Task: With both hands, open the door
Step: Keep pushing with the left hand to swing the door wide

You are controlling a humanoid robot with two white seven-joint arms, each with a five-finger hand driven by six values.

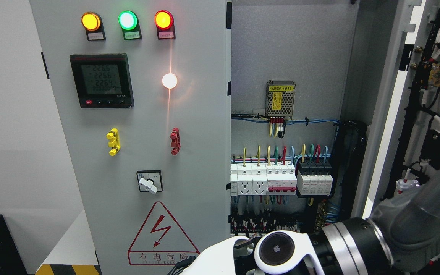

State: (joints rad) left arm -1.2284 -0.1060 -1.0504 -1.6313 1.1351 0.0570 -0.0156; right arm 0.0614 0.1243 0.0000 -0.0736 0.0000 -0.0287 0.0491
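Left hand (243,254), white-shelled with a round black disc at its wrist, sits low at the bottom edge, near the lower corner of the closed left door; its grey arm (414,214) enters from the lower right. Its fingers are cut off by the bottom of the view, so whether they are spread or curled cannot be told. No right arm shows.

The electrical cabinet fills the scene. Its left door (189,152) stands shut and carries three lit lamps along the top, amber (90,21), green (127,20) and red (163,20), with a digital meter (101,80) below them. Further down are a yellow handle (113,142), a red handle (175,141), a white rotary switch (149,182) and a red triangular warning sign (161,233) with a lightning bolt.

The right door (407,76) is swung wide open at the far right, its inner face carrying black and white wiring. Between the two doors the cabinet interior (292,46) is exposed: a perforated power supply (280,99) with a yellow label high on the back panel, and below it a row of white sockets and circuit breakers (281,179) fed by coloured wires.
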